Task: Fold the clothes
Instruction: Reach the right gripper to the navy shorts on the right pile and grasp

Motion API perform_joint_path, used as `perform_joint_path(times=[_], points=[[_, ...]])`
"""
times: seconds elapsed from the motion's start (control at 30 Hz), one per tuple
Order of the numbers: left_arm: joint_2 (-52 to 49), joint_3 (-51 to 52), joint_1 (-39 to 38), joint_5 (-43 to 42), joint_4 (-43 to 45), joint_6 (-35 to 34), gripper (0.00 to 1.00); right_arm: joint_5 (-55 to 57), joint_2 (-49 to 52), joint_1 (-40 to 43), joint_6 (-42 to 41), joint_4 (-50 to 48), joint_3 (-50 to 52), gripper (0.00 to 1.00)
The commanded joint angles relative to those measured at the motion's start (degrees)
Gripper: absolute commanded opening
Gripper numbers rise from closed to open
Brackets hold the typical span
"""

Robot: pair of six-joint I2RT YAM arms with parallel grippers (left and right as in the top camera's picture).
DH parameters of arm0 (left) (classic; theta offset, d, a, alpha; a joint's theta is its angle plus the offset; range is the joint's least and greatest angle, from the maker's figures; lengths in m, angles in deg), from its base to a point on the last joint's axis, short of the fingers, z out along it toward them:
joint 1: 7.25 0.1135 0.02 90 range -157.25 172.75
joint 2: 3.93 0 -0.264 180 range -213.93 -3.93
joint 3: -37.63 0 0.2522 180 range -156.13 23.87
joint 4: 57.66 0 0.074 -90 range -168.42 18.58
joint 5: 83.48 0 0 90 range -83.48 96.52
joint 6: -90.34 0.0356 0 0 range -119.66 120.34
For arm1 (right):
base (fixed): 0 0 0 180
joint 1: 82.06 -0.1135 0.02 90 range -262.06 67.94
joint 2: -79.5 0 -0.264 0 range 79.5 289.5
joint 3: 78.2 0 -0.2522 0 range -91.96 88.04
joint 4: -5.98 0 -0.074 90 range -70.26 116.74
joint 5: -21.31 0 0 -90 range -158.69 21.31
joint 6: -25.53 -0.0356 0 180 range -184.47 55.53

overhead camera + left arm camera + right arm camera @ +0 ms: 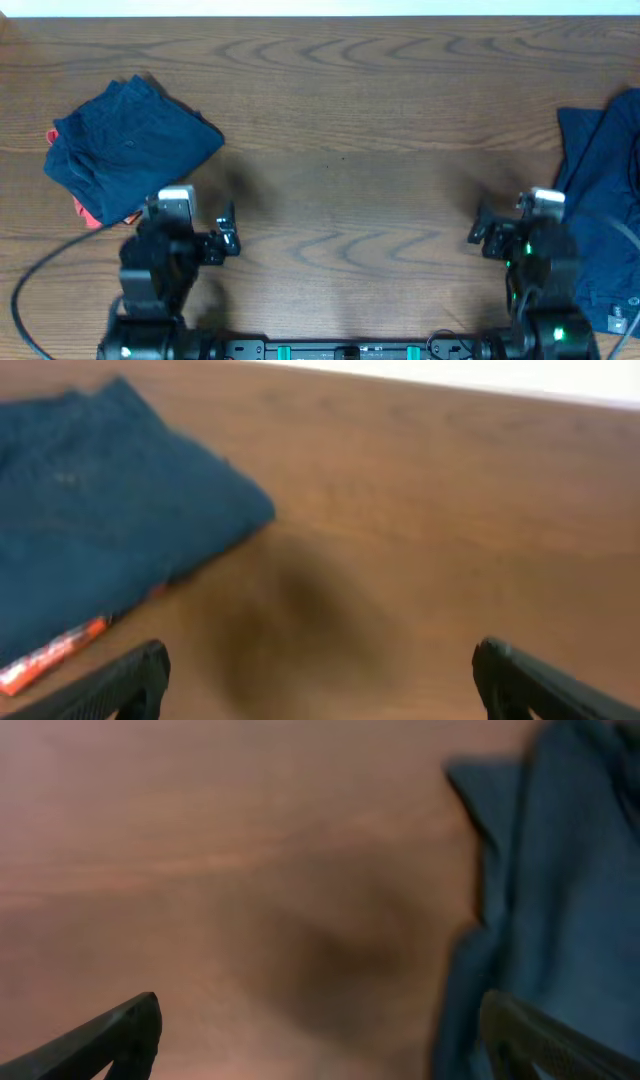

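A folded stack of navy clothes (130, 145) lies at the table's left, with a red-orange garment (88, 212) peeking out under its near edge. It also shows in the left wrist view (100, 530), with the red-orange edge (50, 655) below it. A loose navy garment (605, 210) with a small grey label (618, 321) lies at the right edge; it also shows in the right wrist view (560, 910). My left gripper (228, 238) (320, 680) is open and empty over bare wood. My right gripper (480, 235) (320, 1035) is open and empty, its right finger beside the loose garment.
The brown wooden table (340, 150) runs to a pale far edge (320, 8). A black cable (30, 290) loops at the near left beside the left arm's base.
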Motion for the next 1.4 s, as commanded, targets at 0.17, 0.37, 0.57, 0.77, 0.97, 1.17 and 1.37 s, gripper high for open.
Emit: perform_joint_path(times=[0.17, 0.37, 0.57, 0.77, 0.97, 1.17, 1.37], points=[[-13.0, -10.3, 0.3, -3.5, -9.5, -0.7, 0.98, 1.4, 21.4, 0.7, -2.5, 4.6, -10.1, 0.99], [-15.0, -10.3, 0.3, -4.0, -10.3, -0.7, 0.98, 15.6, 30.4, 3.0, -16.7, 12.4, -9.7, 0.99], [-15.2, -10.3, 0.3, -4.0, -10.3, -0.7, 0.98, 16.2, 39.8, 7.1, -19.4, 13.2, -7.2, 0.89], [-15.2, -10.3, 0.3, -4.0, -10.3, -0.7, 0.98, 16.3, 46.7, 9.4, -21.0, 11.3, -6.8, 0.55], [-15.2, -10.3, 0.3, -4.0, -10.3, -0.7, 0.98, 16.2, 49.4, 10.0, -21.0, 10.1, -6.8, 0.22], [-15.2, -10.3, 0.3, -4.0, -10.3, -0.7, 0.98, 15.9, 49.4, 10.0, -21.0, 10.3, -6.8, 0.20], [-15.2, -10.3, 0.3, -4.0, -10.3, -0.7, 0.98, 12.0, 49.5, 10.0, -21.0, 9.6, -6.7, 0.56]])
